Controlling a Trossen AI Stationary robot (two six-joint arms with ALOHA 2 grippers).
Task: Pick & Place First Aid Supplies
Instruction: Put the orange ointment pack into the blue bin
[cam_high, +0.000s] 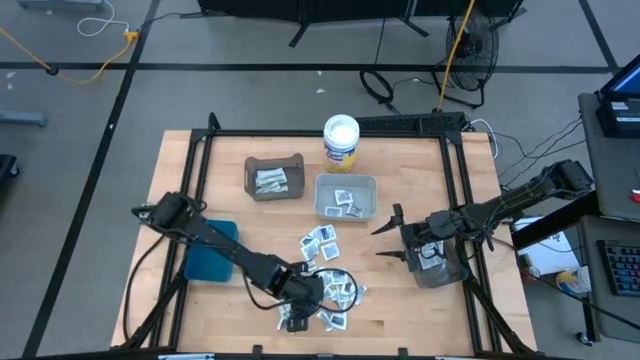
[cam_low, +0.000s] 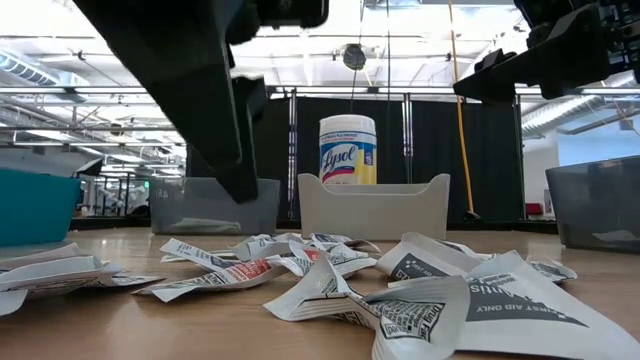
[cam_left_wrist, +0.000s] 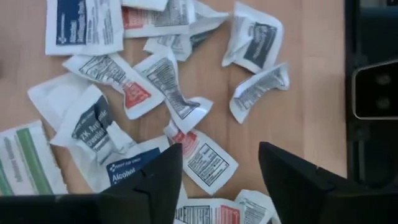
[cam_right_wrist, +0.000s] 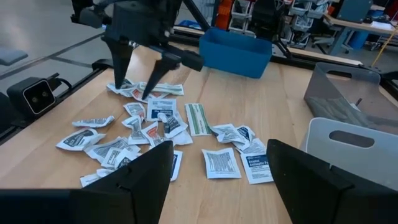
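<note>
we see the left gripper spread wide and empty above the heap of packets, probably lining up a pick; the right gripper waits open by the white bin.

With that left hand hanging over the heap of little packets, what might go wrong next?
1. The packets overlap in a loose pile, so the open left hand may pinch two at once, or only a crumpled corner that slips out.
2. Some packets lie near the table's front edge; a nudge could push them off.
3. The right hand hangs open close by, so the arms might crowd each other.
</note>
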